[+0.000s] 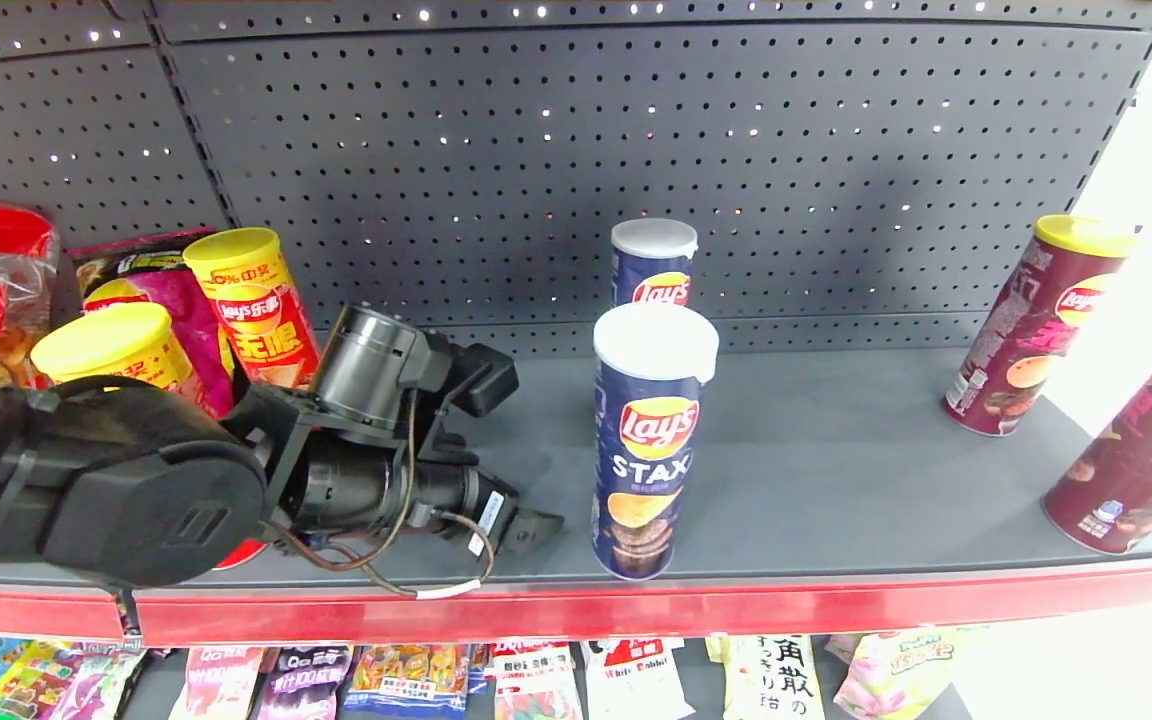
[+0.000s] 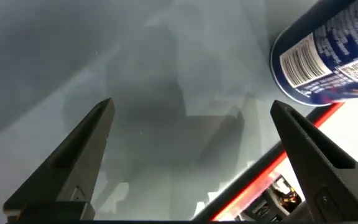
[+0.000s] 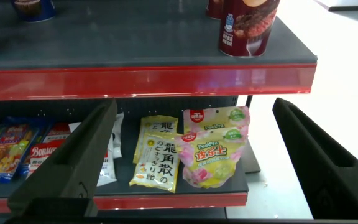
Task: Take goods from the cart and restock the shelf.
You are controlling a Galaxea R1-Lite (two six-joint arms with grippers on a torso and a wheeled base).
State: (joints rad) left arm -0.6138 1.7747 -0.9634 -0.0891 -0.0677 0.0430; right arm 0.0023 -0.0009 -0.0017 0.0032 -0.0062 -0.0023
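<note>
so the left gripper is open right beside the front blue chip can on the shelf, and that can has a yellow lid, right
Not quite. The front blue chip can has a white lid, not a yellow one, as the head view shows. The rest holds: the left gripper is open right beside that can on the shelf.

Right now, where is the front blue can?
In the head view, the front blue can stands mid-shelf by the red edge, right of the left gripper, before a second blue can.

Navy can [image 1: 648, 440], grey shelf [image 1: 836, 470]
</note>
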